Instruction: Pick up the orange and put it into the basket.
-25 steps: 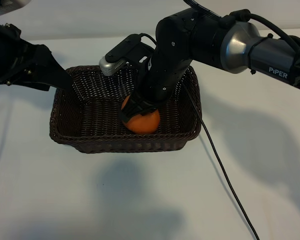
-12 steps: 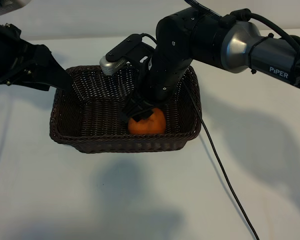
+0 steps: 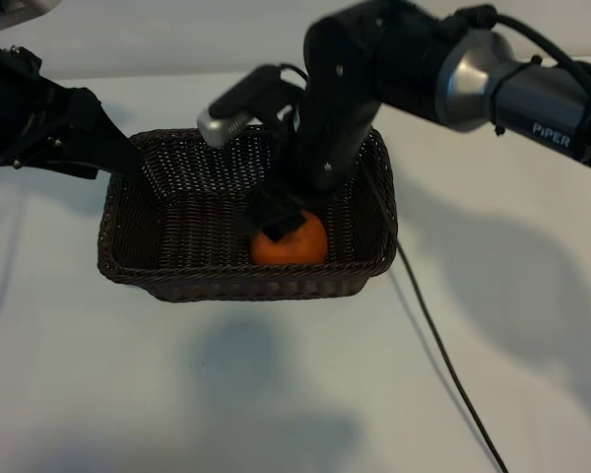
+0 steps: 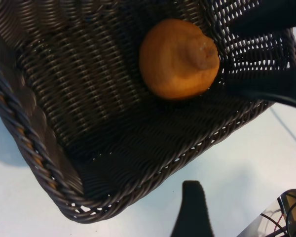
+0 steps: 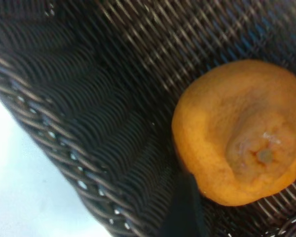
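Observation:
The orange [image 3: 292, 242] lies on the floor of the dark woven basket [image 3: 227, 288], against its near right wall, knob end up [image 5: 239, 131]. My right gripper [image 3: 277, 216] hangs just above the fruit's far left side, open and holding nothing; one dark finger [image 5: 185, 207] stands beside the orange. In the left wrist view the orange [image 4: 179, 58] sits free to the left of the right gripper's two spread fingers [image 4: 266, 89]. My left gripper [image 3: 120, 158] is parked over the basket's far left corner, open and empty; one finger [image 4: 193, 210] shows over the table.
A black cable [image 3: 443, 365] trails from the right arm down past the basket's right side across the white table [image 3: 128, 394]. The basket's walls [image 4: 39, 148] rise around the orange.
My right gripper opened and let go of the orange. The fruit settled slightly to the right on the basket floor, and the gripper has lifted a little.

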You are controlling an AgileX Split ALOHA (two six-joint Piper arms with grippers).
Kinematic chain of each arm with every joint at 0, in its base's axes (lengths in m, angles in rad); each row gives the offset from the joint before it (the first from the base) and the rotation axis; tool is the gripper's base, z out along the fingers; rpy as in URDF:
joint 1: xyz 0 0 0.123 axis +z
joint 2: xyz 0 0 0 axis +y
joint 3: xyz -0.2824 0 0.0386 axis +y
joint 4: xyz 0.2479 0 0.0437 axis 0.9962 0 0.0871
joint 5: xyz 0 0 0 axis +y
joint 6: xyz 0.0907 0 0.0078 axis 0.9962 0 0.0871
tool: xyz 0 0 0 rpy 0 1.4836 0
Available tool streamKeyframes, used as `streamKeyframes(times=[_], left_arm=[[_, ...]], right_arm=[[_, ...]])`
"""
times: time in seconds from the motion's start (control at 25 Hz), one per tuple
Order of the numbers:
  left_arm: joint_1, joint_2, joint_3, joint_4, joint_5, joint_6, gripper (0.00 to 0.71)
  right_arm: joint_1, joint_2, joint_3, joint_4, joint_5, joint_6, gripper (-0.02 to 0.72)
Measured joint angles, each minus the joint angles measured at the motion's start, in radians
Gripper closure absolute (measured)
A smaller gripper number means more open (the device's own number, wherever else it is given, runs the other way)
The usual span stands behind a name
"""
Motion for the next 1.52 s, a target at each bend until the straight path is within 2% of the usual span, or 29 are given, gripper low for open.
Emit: streamKeyframes(times=[0.16,0.32,0.4,0.64,1.12,1.28,1.52], left_arm=[[0.000,0.000,0.000,0.000,0.000,0.000,0.129],[0.000,0.000,0.000,0.000,0.000,0.000,0.129],[0.000,0.000,0.000,0.000,0.000,0.000,0.129],[0.000,0.000,0.000,0.000,0.000,0.000,0.129],[0.000,0.000,0.000,0.000,0.000,0.000,0.129],[0.000,0.000,0.000,0.000,0.000,0.000,0.129],[0.000,0.000,0.000,0.000,0.000,0.002,0.129]], right_arm=[[-0.001,0.000,-0.106,0.001,0.083,0.012,0.153],[-0.002,0.000,-0.176,-0.003,0.197,0.012,0.169],[-0.002,0.000,-0.195,-0.013,0.218,0.012,0.180],[-0.002,-0.022,-0.200,-0.043,0.228,0.012,0.214],[-0.011,-0.095,-0.200,-0.068,0.231,0.014,0.216],[-0.049,-0.134,-0.164,-0.067,0.228,0.019,0.216],[-0.144,-0.231,-0.011,-0.069,0.227,0.019,0.216]])
